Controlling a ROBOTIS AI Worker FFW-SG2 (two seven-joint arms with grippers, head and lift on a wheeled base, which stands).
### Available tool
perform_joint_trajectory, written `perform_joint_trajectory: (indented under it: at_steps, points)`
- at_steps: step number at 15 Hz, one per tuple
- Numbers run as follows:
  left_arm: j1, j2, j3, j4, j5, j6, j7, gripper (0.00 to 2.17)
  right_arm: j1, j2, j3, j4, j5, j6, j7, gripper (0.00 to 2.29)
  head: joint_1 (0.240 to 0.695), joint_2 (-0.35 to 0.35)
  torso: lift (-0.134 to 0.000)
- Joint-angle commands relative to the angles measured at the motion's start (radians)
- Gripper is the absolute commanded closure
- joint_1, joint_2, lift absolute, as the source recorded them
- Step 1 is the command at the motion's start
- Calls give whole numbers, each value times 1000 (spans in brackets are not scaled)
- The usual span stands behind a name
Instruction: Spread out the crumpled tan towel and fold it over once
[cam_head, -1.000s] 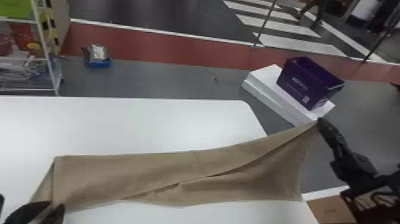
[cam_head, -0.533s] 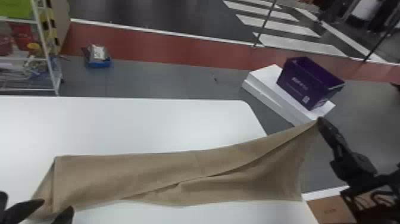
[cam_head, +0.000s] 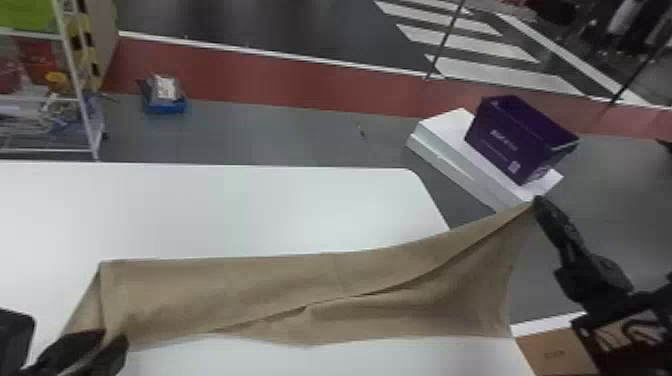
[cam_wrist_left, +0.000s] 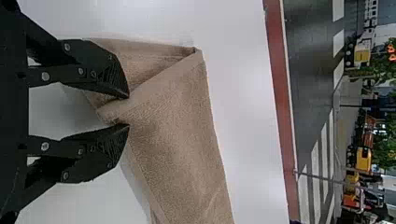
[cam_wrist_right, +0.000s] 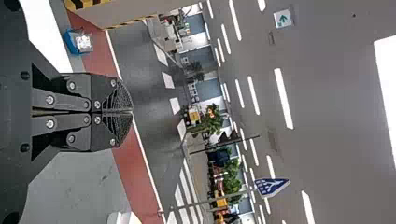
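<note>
Black left gripper (cam_head: 114, 334) narrowed its parted jaws; the tan cloth towel (cam_head: 225, 292) stretched lengthwise from them rightward, corner clamped by the black right gripper (cam_head: 537, 201).

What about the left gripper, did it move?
Yes, the left gripper has shifted a little to the right in the head view, judged against the white rack.

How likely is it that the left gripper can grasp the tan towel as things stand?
Quite likely, yes: the left gripper is open, the tan towel shows right by its fingertips, and nothing seems to block the way. It is low enough, too.
</note>
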Motion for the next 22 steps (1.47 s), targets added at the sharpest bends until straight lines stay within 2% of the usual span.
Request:
perform_joint_trajectory:
  at_steps: [1, 7, 15, 16, 18, 22]
  points:
    - [4, 1, 3, -20, 1, 2, 1, 903, -4, 1, 1, -1, 6, 3, -2, 1774, 695, -350, -124]
    - [4, 4, 4, -38, 21, 26, 0, 896, -20, 1, 18, 6, 26, 6, -6, 1774, 695, -350, -124]
    - [-53, -7, -31, -54, 36, 75, 3, 883, -17, 1, 20, 22, 37, -3, 2, 1777, 695, -350, -124]
    - [-59, -8, -37, -50, 36, 75, 3, 731, -17, 1, 20, 27, 38, -6, 2, 1774, 695, -350, -124]
    - [-77, -8, -52, -46, 38, 79, 4, 670, -17, 1, 20, 30, 41, -12, 2, 1774, 695, -350, -124]
    - [-113, -14, -66, -37, 36, 88, 1, 701, -17, 1, 29, 27, 44, -12, 0, 1774, 695, -350, -124]
